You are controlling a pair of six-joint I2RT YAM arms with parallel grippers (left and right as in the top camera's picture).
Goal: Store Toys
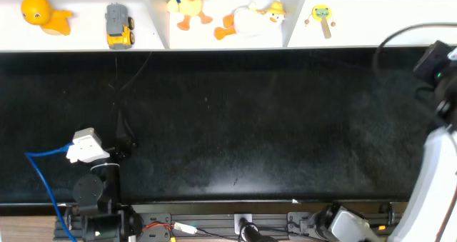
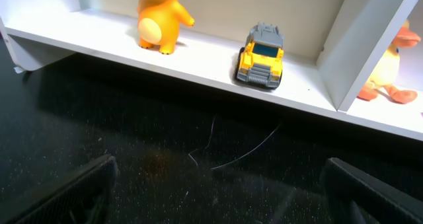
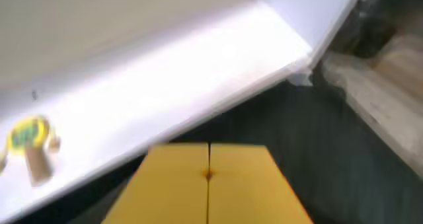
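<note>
Black mat (image 1: 271, 128): spread across the middle of the top view, no toy seen on it.
White compartment shelf (image 1: 357, 35): along the upper edge, all toys but the held one inside.
Left gripper (image 2: 221, 178): lower left, fingers spread wide, nothing held.
Right gripper (image 3: 208, 174): right edge, half open, a yellow toy held between its fingers.
White plush duck (image 1: 250, 19): upper centre, lying down.
Yellow plush duck (image 1: 189, 3): beside it.
Orange rubber dinosaur (image 1: 44, 13): upper left.
Grey-and-yellow toy truck (image 1: 119, 26): right of the orange dinosaur.
Small green-and-yellow rattle (image 1: 322, 17): upper right.

Risk, judged: the truck is parked near the shelf's front lip on wheels; it could be rolled off by a brush from the wide left fingers.

Truck's long axis runs up-down in the top view, grille toward the lower edge.
</note>
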